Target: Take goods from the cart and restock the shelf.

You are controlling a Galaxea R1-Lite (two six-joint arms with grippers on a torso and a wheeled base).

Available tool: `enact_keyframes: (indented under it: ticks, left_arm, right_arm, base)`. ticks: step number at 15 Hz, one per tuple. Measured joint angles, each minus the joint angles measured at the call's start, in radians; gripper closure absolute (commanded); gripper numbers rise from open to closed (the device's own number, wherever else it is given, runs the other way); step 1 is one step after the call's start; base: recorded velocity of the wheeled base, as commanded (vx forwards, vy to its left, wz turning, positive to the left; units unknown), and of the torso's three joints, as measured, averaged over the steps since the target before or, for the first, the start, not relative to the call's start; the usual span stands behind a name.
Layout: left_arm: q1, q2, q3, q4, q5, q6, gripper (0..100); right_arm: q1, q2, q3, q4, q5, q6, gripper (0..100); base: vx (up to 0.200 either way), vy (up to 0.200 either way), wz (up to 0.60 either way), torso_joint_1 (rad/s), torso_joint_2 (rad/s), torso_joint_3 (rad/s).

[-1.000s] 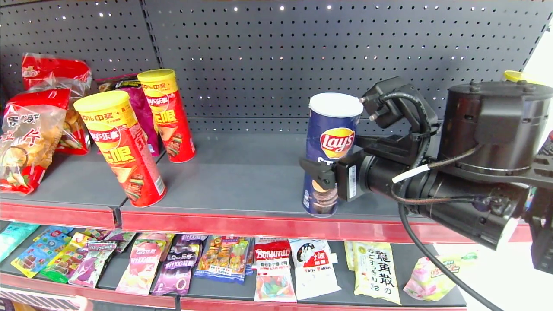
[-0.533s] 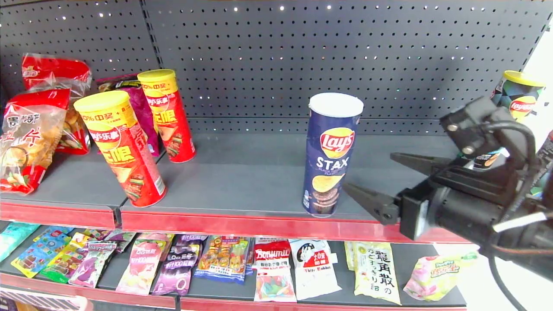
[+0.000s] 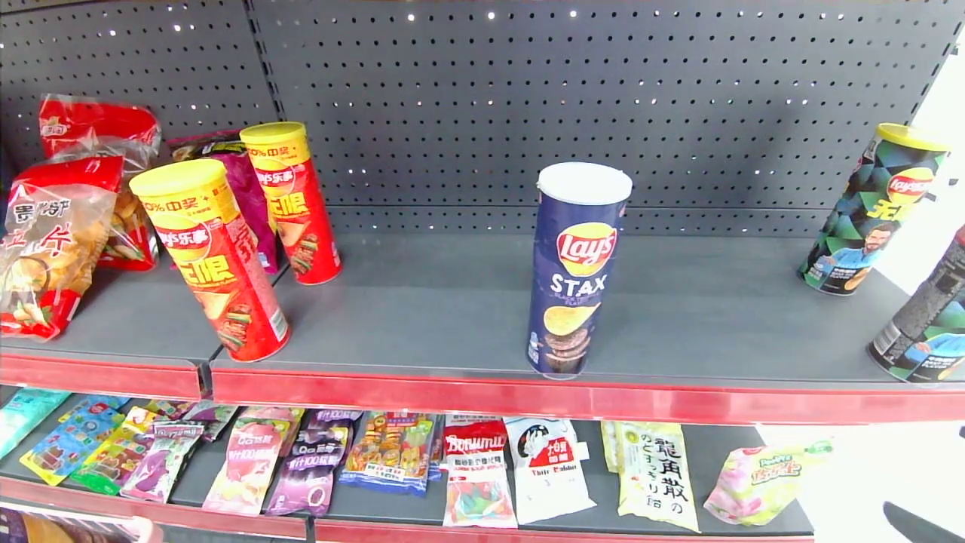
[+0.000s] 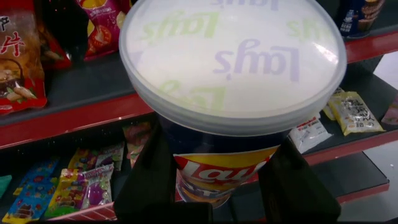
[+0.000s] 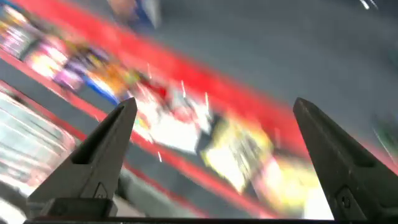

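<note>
Can stood upright in the left gripper, pinched round its body below the lid, with the shelf ahead of it. That arm looked the one to place it, lid uppermost. The right gripper hung spread and empty. A twin can stood at the shelf's front edge.

This is a shop: a grey shelf with a red front rail and pegboard back carries chip canisters, snack bags and, below, candy packets.
</note>
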Motion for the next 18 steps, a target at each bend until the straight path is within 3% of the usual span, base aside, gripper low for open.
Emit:
enact_keyframes:
  ticks: [3,6,9,12,15,18]
  left_arm:
    - [-0.001,0.007,-0.005,-0.001,0.000,0.001,100]
    - [-0.001,0.011,-0.009,-0.003,-0.008,0.001,100]
    - [-0.002,0.010,-0.005,-0.010,-0.037,-0.002,100]
    - [-0.001,0.011,-0.005,-0.028,-0.040,-0.006,100]
    - [-0.001,0.012,0.004,-0.046,-0.038,-0.010,100]
    - [-0.001,0.012,0.006,-0.046,-0.041,-0.016,100]
  right_arm:
    - [-0.299,-0.276,-0.057,0.417,0.010,0.015,0]
    - [-0.506,-0.467,-0.015,0.464,0.046,-0.012,0]
    - [-0.569,-0.570,0.074,0.356,0.105,-0.043,0]
    - [-0.572,-0.589,0.151,0.197,0.292,-0.058,0]
    - [-0.572,-0.597,0.297,-0.054,0.286,-0.034,0]
    - [-0.574,-0.604,0.359,-0.095,0.224,-0.050,0]
  base:
    - [0.000,0.000,0.00,0.000,0.00,0.000]
    - [0.000,0.000,0.00,0.000,0.00,0.000]
    - [0.000,0.000,0.00,0.000,0.00,0.000]
    - [0.000,0.000,0.00,0.000,0.00,0.000]
    - [0.000,0.000,0.00,0.000,0.00,0.000]
    - [0.000,0.000,0.00,0.000,0.00,0.000]
